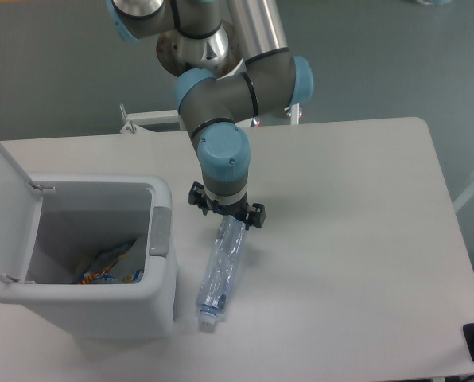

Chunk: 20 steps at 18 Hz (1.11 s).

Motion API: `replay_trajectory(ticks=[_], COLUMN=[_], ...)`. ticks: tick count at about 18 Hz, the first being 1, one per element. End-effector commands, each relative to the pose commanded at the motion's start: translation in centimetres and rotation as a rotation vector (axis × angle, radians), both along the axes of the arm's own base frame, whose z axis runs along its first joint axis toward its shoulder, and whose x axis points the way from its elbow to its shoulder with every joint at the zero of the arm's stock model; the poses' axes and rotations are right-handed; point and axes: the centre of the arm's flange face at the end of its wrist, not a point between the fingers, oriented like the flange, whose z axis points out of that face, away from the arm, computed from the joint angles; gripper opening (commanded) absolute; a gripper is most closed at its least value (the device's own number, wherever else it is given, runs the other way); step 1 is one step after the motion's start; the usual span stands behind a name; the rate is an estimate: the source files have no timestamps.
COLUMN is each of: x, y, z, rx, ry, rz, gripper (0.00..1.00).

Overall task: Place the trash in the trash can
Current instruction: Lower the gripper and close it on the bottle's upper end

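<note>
The packet (108,265) is lying in the bin (161,270) already. The gripper (226,215), jaws spread, is hanging over the bottle (221,269), whose base sits between them; lowering further comes next.

Clear bottle (223,269), pale grey-white bin (162,274), and what looks like a blue-orange packet (108,264).

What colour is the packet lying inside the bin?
The snack packet is blue and orange, seen in the fixed camera view, down in the bin.
</note>
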Motion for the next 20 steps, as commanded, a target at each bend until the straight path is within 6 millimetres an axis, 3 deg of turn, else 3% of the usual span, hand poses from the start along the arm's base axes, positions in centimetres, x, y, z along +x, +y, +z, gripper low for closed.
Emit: replay_trajectory(ticks=[6,12,20], x=[-0.5,-1.1,-0.5], y=[0.0,0.3,0.8], z=[0.6,-0.7,-1.9], rx=[-0.020,-0.053,-0.094], ry=[0.032,0.044,0.061], rz=[-0.003,-0.006,-0.029], gripper=[1.00,1.00,1.00])
